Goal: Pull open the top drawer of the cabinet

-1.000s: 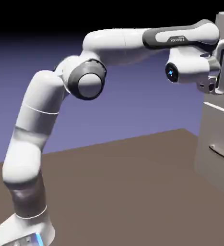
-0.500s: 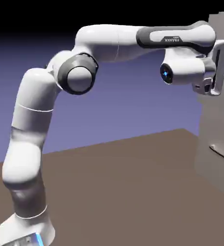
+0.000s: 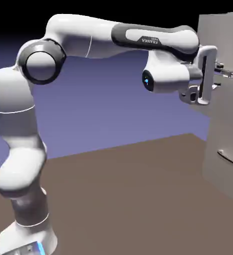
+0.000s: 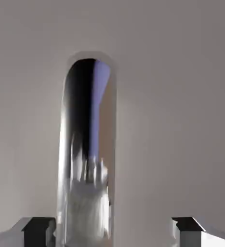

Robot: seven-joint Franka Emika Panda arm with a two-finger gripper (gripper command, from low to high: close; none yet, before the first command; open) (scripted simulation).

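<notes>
I'm mid-pull: claw [image 3: 227,73] level at the thin grey bar handle [image 4: 87,159] of the light-grey top drawer [image 4: 181,96], high on the tall grey cabinet [image 3: 223,129]. Fingertips [image 4: 39,226] straddle the handle; can't tell if clamped. Next: confirm grip, pull straight back.

The top drawer [image 3: 220,55] has been drawn out of the cabinet [image 3: 227,149]: its front, which stood at the exterior view's right edge, is now found well further left. The gripper [image 3: 223,72], level at the drawer's handle [image 4: 87,159], has been carried left with the front. The arm's elbow has been raised and swung away from the cabinet.
</notes>
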